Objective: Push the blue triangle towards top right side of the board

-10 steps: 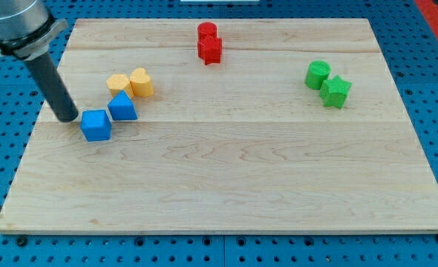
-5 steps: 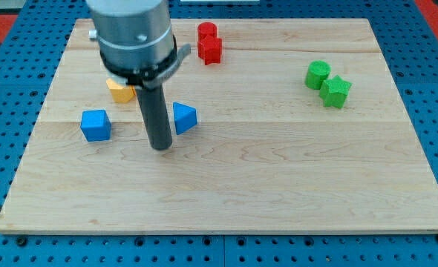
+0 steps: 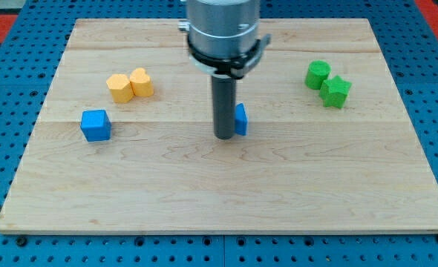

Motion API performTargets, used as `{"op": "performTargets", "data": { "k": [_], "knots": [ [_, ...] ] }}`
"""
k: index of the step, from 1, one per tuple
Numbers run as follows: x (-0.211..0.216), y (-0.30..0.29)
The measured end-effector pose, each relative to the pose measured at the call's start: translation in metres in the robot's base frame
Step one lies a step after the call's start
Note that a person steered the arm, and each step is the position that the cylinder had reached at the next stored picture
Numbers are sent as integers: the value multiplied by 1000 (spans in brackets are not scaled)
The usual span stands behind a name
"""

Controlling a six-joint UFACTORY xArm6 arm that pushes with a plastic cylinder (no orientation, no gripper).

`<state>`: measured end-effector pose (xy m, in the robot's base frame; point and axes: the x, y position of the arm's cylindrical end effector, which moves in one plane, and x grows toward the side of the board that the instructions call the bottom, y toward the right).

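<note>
- Pale wooden board [image 3: 226, 193], fine-grained and smooth, lies on a blue pegboard desk [image 3: 4, 89] dotted with holes.
- Near mid-frame sits the blue triangle [image 3: 240, 119], mostly hidden: only a narrow blue sliver shows at the rod's right edge.
- My tip [image 3: 224, 136] is planted on the board touching the triangle's left side; the rod is a plain dark cylinder under a broad grey housing. No claw exists on this arm, so there is nothing to call wide or narrow.
- Risk, as I judge it: contact on the left side drives the block rightward, not upward, and an off-centre touch on a sloped wedge face could spin it or let it slip past the rod.
- Further along that line, upper right, the green cylinder [image 3: 317, 74] and a notched green block [image 3: 336, 91] touch each other and could get knocked.
- Left of centre, two yellow blocks [image 3: 129, 84] sit together; a blue cube [image 3: 96, 124] lies below them.
</note>
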<state>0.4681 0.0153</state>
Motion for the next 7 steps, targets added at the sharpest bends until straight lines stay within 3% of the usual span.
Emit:
{"op": "performTargets", "data": {
  "k": [2, 4, 6, 7],
  "knots": [
    [-79, 17],
    [-22, 35],
    [-113, 36],
    [-133, 44]
  ]
}}
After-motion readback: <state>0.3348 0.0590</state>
